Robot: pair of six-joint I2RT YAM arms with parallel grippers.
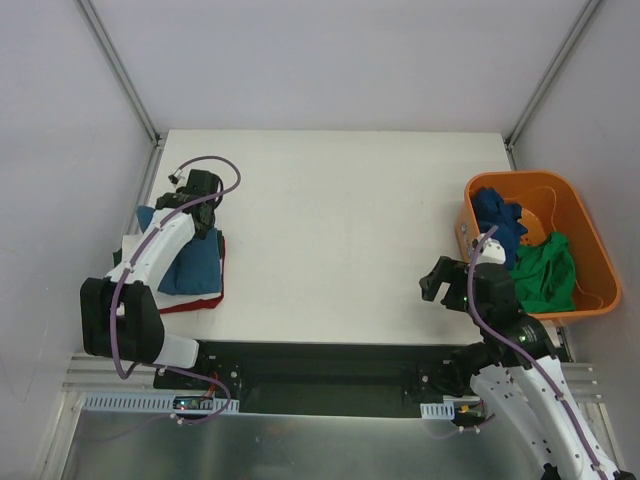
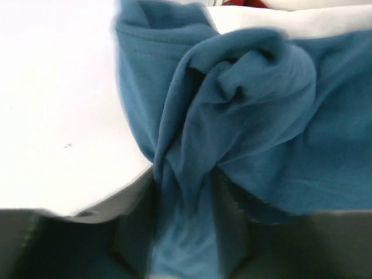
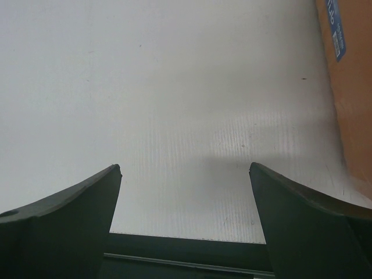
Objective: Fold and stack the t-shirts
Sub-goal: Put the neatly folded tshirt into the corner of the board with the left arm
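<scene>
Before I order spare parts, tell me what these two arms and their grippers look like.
Both are alike: white links between black joint housings, with a purple cable looping along the left arm and the right arm. The right gripper has dark, matte fingers tapering to points.

A blue t-shirt [image 2: 256, 116] is seen bunched up in soft folds. A twist of it is pinched between the two dark fingers [image 2: 229, 215] of the left gripper [image 2: 183, 195] at the bottom. The white table [image 2: 52, 116] is seen on the left. A strip of white cloth [image 2: 302, 20] is tucked under the shirt at the top, and a tiny bit of red cloth [image 2: 244, 3] is seen above it.
</scene>
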